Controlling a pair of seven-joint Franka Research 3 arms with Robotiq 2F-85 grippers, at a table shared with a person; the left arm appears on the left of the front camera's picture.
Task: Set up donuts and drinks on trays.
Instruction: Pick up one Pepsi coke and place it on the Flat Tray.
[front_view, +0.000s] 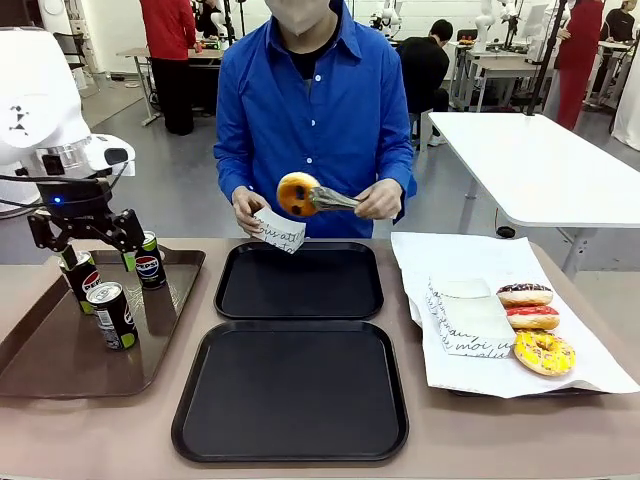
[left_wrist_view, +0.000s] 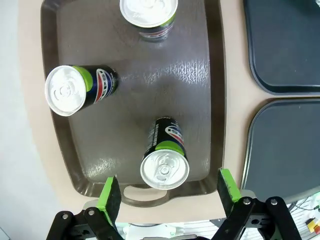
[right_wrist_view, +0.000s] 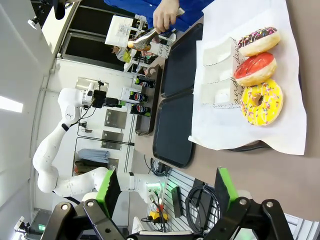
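LEFT: reaching in with left arm (front_view: 45, 110) raised, pointing left claw (front_view: 98, 258) straight down, holding green-padded fingers (left_wrist_view: 110, 194) spread wide, gripping nothing | RIGHT: hanging right claw (right_wrist_view: 166, 187) aloft, sitting rolled sideways, holding fingers spread wide, gripping nothing

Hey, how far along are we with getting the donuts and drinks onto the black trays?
Done: nothing; both black trays are bare. In hand: the person holds a donut in tongs by a white paper box near the far tray; the left gripper hangs open over the cans on the brown tray. Left: three cans and three donuts on the white paper to place.
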